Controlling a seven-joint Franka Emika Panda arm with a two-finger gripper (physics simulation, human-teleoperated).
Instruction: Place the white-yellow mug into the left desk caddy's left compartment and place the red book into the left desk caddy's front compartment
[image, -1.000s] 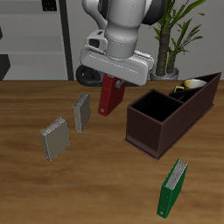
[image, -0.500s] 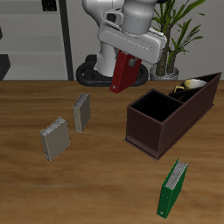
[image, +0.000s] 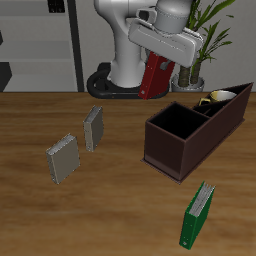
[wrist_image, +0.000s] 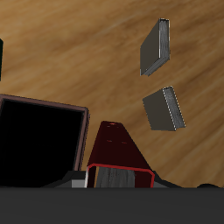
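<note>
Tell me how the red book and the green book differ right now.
The red book hangs in the air, held by the tool behind the caddy; the green book stands on the table near its front edge. The red book tilts slightly, gripped at its upper end; the green book is untouched, spine toward the camera. Both are thick hardcovers.

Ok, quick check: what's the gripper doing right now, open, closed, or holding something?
Gripper: closed on the red book, held up in the air behind the caddy.
</note>
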